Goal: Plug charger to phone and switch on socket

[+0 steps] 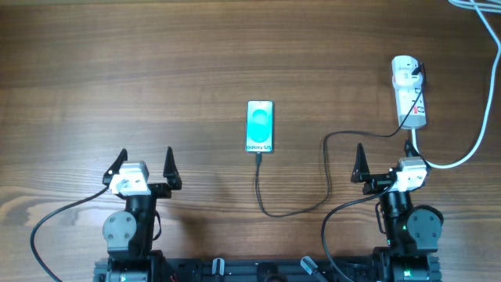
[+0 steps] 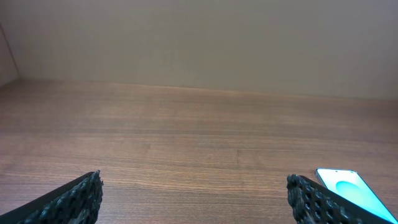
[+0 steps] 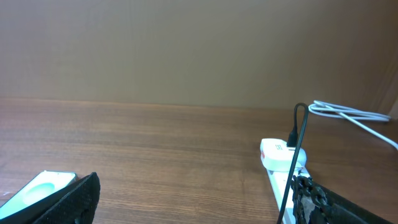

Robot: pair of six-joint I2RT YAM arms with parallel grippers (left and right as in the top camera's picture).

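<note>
Overhead: left gripper (image 1: 145, 150) & right gripper (image 1: 383, 149) wide open, empty, flanking phone (image 1: 260, 126); right sits by socket (image 1: 409, 94), prob to flip it on; charger (image 1: 257, 180) tip meets phone, seating unclear.

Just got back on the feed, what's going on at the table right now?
Nothing is being handled. The left gripper and right gripper both hang open and empty at the near side of the table. The phone lies mid-table, cyan screen up. The charger runs from the socket to the phone's near end; I can't tell whether its tip is seated.
</note>
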